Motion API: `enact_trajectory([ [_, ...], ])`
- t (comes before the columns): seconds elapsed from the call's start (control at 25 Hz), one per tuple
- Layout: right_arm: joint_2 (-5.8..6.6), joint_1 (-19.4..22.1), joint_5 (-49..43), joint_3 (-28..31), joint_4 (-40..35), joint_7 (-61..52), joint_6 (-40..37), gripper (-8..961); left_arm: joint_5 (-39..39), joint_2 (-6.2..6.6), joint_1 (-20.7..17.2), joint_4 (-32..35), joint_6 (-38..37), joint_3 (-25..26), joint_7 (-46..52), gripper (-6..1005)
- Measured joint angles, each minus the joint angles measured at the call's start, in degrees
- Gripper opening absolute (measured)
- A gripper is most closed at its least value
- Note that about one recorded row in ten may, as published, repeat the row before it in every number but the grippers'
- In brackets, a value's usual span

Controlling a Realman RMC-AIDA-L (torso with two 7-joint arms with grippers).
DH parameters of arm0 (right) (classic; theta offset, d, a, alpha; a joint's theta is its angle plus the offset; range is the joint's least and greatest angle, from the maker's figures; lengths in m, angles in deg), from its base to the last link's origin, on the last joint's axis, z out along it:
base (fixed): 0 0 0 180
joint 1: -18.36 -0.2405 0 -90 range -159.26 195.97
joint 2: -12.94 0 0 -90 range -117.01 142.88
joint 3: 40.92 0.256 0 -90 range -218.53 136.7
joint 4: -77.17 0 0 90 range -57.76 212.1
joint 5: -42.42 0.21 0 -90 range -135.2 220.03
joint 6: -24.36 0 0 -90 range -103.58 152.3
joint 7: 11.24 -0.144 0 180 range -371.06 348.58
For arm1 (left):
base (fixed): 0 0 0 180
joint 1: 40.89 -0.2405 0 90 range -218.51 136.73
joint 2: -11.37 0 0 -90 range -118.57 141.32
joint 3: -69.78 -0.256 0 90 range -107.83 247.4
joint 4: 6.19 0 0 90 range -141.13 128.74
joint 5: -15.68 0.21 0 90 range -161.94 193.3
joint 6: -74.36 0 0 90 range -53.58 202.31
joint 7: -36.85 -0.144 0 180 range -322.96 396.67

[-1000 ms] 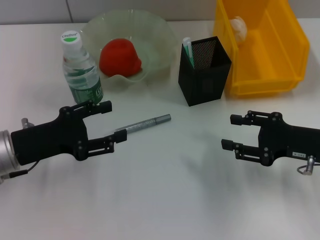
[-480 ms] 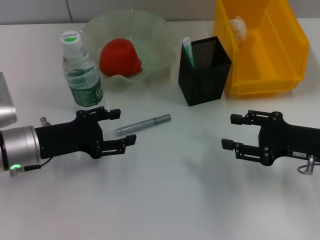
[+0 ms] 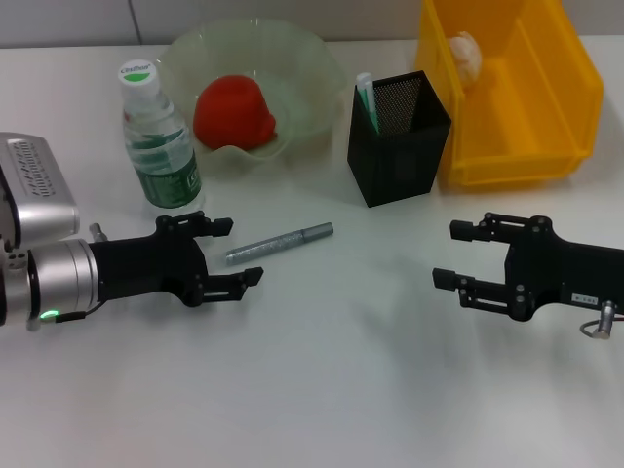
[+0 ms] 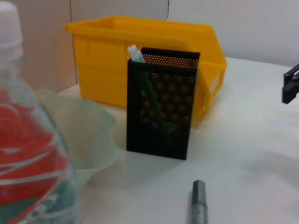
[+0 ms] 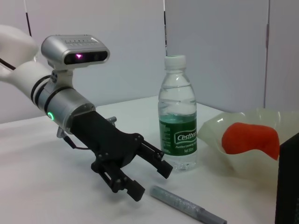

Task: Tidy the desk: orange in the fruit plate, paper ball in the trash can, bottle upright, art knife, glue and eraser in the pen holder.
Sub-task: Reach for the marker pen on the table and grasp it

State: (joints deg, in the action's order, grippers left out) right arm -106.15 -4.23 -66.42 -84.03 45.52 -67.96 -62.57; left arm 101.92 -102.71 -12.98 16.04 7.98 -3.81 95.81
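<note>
A silver art knife [image 3: 280, 243] lies flat on the white desk in front of the pen holder. My left gripper [image 3: 237, 252] is open at the knife's left end, and that end shows between its fingertips, ungripped. From the right wrist, the left gripper [image 5: 152, 182] hovers open just beside the knife [image 5: 187, 207]. My right gripper [image 3: 448, 255] is open and holds nothing, at the right of the desk. The bottle [image 3: 161, 136] stands upright. The orange [image 3: 234, 112] sits in the fruit plate [image 3: 312, 68]. A glue stick [image 3: 366, 97] stands in the black pen holder [image 3: 398, 146]. The paper ball [image 3: 466, 51] lies in the yellow trash can [image 3: 546, 146]. The eraser is out of view.
The bottle [image 4: 28, 154], fruit plate [image 4: 88, 126] and pen holder [image 4: 161, 107] stand close together behind the knife [image 4: 198, 205]. The yellow trash can [image 4: 140, 51] is right behind the pen holder. One of the right gripper's fingers [image 4: 290, 84] shows at the far side.
My left arm has slid to the right towards the knife, so the open fingers now flank its left end. The right arm has not moved.
</note>
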Motion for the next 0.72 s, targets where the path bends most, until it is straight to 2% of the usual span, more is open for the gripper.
enact_trajectory([
  [0.28, 0.0, 0.0, 0.1, 0.4, 0.0, 0.0, 0.0, 653, 3.6, -0.03, 0.7, 0.8, 2.4, 0.4, 1.9, 815],
  [0.72, 0.04, 0.0, 0.1, 0.4, 0.0, -0.4, -0.6, 652, 3.7, -0.08, 0.8, 0.9, 3.6, 0.4, 1.8, 812],
])
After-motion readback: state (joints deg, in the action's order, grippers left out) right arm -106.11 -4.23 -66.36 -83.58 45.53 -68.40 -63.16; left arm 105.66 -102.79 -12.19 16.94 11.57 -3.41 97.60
